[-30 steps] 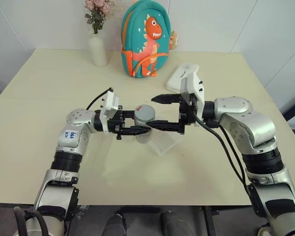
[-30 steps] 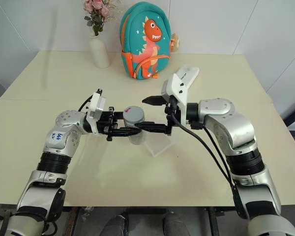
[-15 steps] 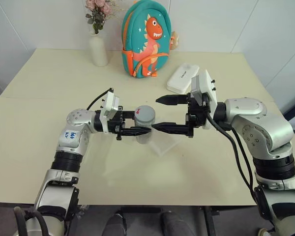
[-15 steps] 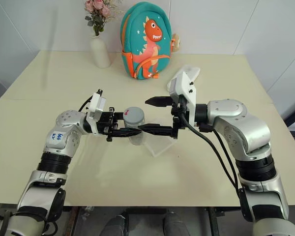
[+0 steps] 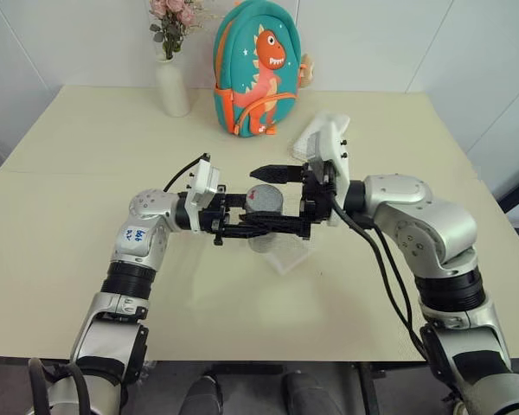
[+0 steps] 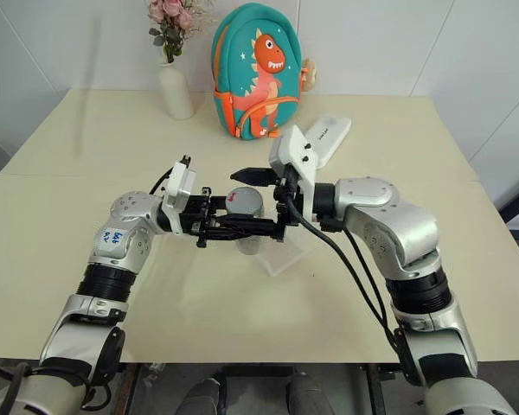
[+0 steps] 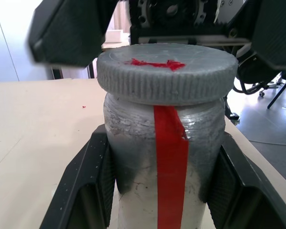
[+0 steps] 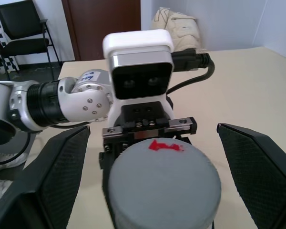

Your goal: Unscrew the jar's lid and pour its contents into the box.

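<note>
An office-like room: black chair [image 8: 26, 33], brown door [image 8: 102, 26], pale table [image 5: 86, 251].

Upright grey jar [image 7: 164, 157], red-striped, lid [image 7: 167, 71] on, above clear box [image 5: 283, 251].

Cream table [image 5: 86, 199], white walls [image 5: 86, 35], black chair [image 8: 24, 33], brown door [image 8: 102, 24].

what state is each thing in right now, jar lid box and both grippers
jar: upright, held off the table by its body
lid: on the jar, no gap showing
box: on the table under the jar, looks empty
left gripper: shut on the jar
right gripper: open, one finger each side of the lid, not touching
</note>
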